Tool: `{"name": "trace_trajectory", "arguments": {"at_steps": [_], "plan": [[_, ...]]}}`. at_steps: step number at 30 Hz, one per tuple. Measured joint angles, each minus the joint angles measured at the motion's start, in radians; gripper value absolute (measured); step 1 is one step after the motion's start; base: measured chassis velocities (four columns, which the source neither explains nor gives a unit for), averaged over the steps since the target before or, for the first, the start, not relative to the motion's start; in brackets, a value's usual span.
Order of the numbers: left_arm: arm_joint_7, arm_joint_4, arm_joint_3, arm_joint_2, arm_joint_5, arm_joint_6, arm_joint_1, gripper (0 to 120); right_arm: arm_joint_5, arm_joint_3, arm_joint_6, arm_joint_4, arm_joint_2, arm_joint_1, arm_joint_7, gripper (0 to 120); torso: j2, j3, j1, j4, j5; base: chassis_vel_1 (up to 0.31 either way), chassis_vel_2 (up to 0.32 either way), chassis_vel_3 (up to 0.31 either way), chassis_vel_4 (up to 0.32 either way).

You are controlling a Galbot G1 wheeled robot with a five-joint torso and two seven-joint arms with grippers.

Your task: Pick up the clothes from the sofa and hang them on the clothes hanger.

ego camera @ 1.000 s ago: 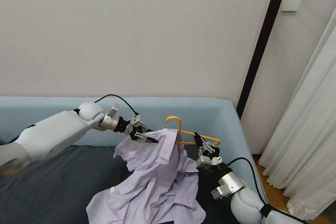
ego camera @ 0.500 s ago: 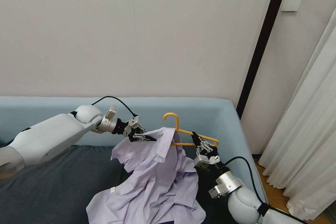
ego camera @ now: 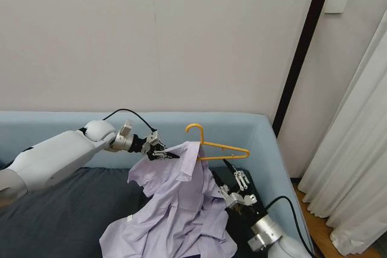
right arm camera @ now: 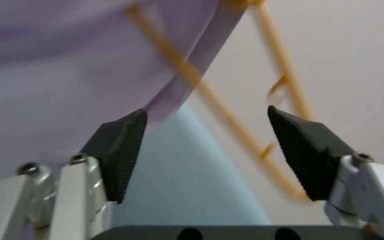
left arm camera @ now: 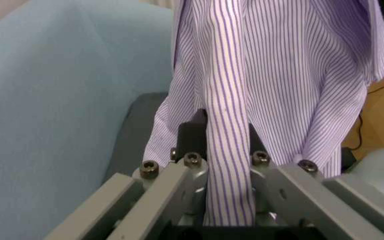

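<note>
Shirt [ego camera: 180, 209] pinched in left gripper [ego camera: 164, 153]; right gripper [ego camera: 238, 187] spread below hanger [ego camera: 225, 146].

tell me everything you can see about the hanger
The hanger is thin and orange, plastic by its look, with a curved hook and a lower crossbar. It sits raised above the sofa, hook upward, roughly level. One shoulder is tucked inside the striped lilac shirt; the other end sticks out bare toward the robot's right. The left end effector is shut on the shirt beside it. The right end effector is open below, not touching it.
</note>
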Motion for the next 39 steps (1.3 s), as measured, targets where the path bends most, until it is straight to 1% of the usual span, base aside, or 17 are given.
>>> {"name": "trace_trajectory", "arguments": {"at_steps": [1,2,4,6,7,9,12,13,18,19,23,30,31,33,35,39], "plan": [[-0.003,-0.005,-0.002,0.002,-0.004,0.0,-0.001,2,0.0,0.005,0.013,-0.05,0.02,-0.011,-0.006,79,0.0,0.0,0.0,0.0001,0.0001,0.0,0.0,0.0,0.0],[-0.003,-0.005,-0.002,0.002,-0.004,0.0,-0.001,2,0.0,0.005,0.013,-0.05,0.02,-0.011,-0.006,79,0.0,0.0,0.0,0.0001,0.0001,0.0,0.0,0.0,0.0],[-0.008,-0.017,-0.002,0.009,-0.012,0.0,-0.006,2,0.011,0.001,0.027,-0.127,0.055,-0.013,-0.018,88,0.0,0.0,0.0,0.0003,0.0,0.0,0.0,0.0,0.0],[-0.013,-0.033,-0.001,0.018,-0.019,0.0,-0.011,2,0.052,-0.031,0.014,-0.191,0.094,0.003,-0.022,96,0.0,0.0,0.0,0.0003,0.0001,0.0,0.0,0.0,0.0],[-0.013,-0.033,-0.001,0.018,-0.019,0.0,-0.011,2,0.052,-0.031,0.014,-0.191,0.094,0.003,-0.022,96,0.0,0.0,0.0,0.0003,0.0001,0.0,0.0,0.0,0.0],[-0.016,-0.05,0.002,0.028,-0.027,0.001,-0.014,2,0.064,-0.052,0.005,-0.249,0.139,0.03,-0.021,100,0.0,0.0,0.0,0.0006,0.0,0.0,0.0,0.0,0.0],[-0.017,-0.065,0.009,0.044,-0.035,0.002,-0.023,2,0.042,-0.071,0.004,-0.334,0.192,0.071,-0.02,100,0.0,0.0,0.0,0.0008,-0.0001,0.0,0.0,0.0,0.0],[-0.017,-0.065,0.009,0.044,-0.035,0.002,-0.023,2,0.042,-0.071,0.004,-0.334,0.192,0.071,-0.02,100,0.0,0.0,0.0,0.0008,-0.0001,0.0,0.0,0.0,0.0],[-0.021,-0.087,0.015,0.063,-0.05,0.005,-0.033,2,0.011,-0.082,-0.02,-0.441,0.268,0.129,0.003,100,0.0,0.0,0.0,0.0005,-0.0002,0.0,0.0,0.0,0.0],[-0.021,-0.087,0.015,0.063,-0.05,0.005,-0.033,2,0.011,-0.082,-0.02,-0.441,0.268,0.129,0.003,100,0.0,0.0,0.0,0.0005,-0.0002,0.0,0.0,0.0,0.0],[-0.032,-0.11,0.031,0.071,-0.057,0.013,-0.045,2,-0.007,-0.084,-0.03,-0.508,0.317,0.161,0.022,100,0.0,0.0,0.0,0.0003,-0.0003,0.0,0.0,0.0,0.0],[-0.035,-0.108,0.034,0.069,-0.063,0.016,-0.05,2,-0.027,-0.073,-0.055,-0.56,0.366,0.192,0.048,100,0.0,0.0,0.0,0.0006,-0.0001,0.0,0.0,0.0,0.0],[-0.035,-0.105,0.033,0.066,-0.064,0.016,-0.049,2,-0.033,-0.071,-0.057,-0.571,0.375,0.197,0.055,99,0.0,0.0,0.0,0.0005,-0.0002,0.0,0.0,0.0,0.0],[-0.035,-0.101,0.03,0.06,-0.064,0.016,-0.045,2,-0.034,-0.071,-0.059,-0.577,0.385,0.199,0.064,92,0.0,0.0,0.0,0.0004,0.0,0.0,0.0,0.0,0.0],[-0.035,-0.101,0.03,0.06,-0.064,0.016,-0.045,2,-0.034,-0.071,-0.059,-0.577,0.385,0.199,0.064,92,0.0,0.0,0.0,0.0004,0.0,0.0,0.0,0.0,0.0],[-0.034,-0.095,0.03,0.043,-0.066,0.016,-0.041,2,-0.029,-0.08,-0.065,-0.571,0.4,0.196,0.08,70,0.0,0.0,0.0,0.0004,0.0,0.0,0.0,0.0,0.0]]}}
